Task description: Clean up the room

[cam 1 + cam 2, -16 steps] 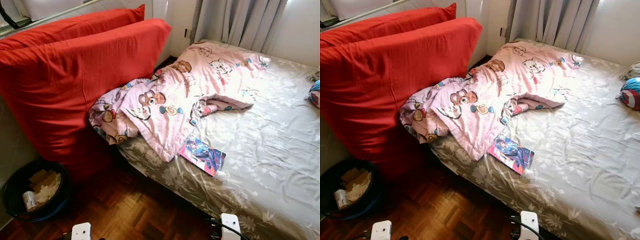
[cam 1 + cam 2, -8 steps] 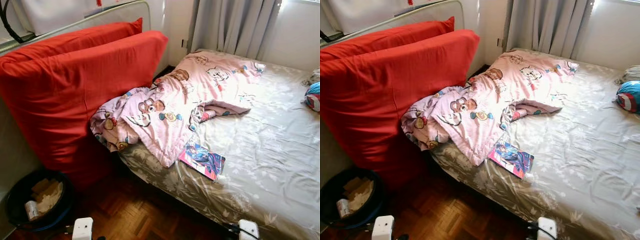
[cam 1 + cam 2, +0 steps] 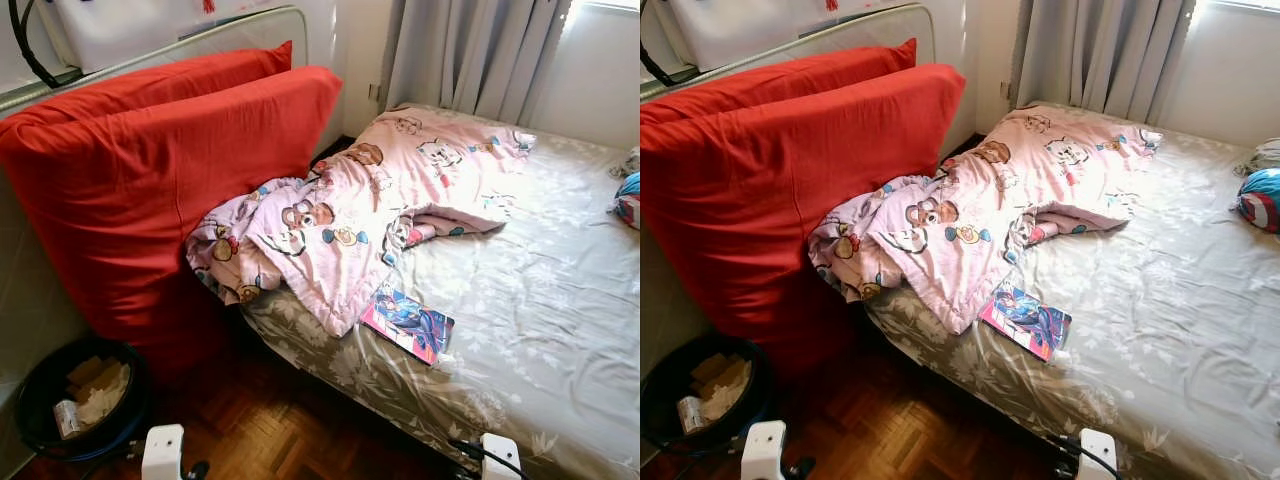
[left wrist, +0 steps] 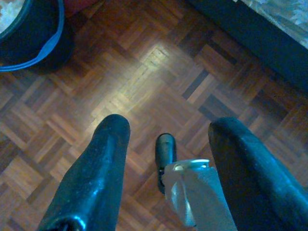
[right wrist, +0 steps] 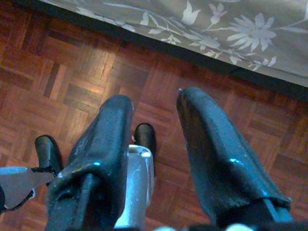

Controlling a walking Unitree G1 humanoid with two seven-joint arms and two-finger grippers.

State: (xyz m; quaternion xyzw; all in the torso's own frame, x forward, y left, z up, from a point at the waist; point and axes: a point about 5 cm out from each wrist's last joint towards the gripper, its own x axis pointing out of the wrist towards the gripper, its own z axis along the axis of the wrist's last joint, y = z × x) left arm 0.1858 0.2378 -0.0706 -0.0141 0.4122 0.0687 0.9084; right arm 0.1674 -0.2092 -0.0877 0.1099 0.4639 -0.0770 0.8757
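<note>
A crumpled pink cartoon-print blanket point(image 3: 370, 210) lies across the near corner of the bed and hangs over its edge. A colourful comic book point(image 3: 407, 322) rests on the grey floral sheet point(image 3: 540, 300), close to the bed's side edge. Both arms hang low at the bottom of the eye views, by the bed's side. The left gripper point(image 4: 169, 126) is open over the parquet floor point(image 4: 144, 72), with nothing between its fingers. The right gripper point(image 5: 153, 100) is also open and holds nothing; it hangs just beside the sheet's hanging edge point(image 5: 231, 33).
Two big red cushions point(image 3: 150, 180) lean against the wall on the left, touching the blanket. On the floor below them stands a black bin point(image 3: 25, 410) with paper scraps in it. A blue round cushion point(image 3: 1260, 198) lies on the bed's far right. Grey curtains point(image 3: 470, 55) hang behind.
The camera has lifted and shifted a little, so the whole scene sits lower in the picture. The blanket, comic book and bin have not moved.
</note>
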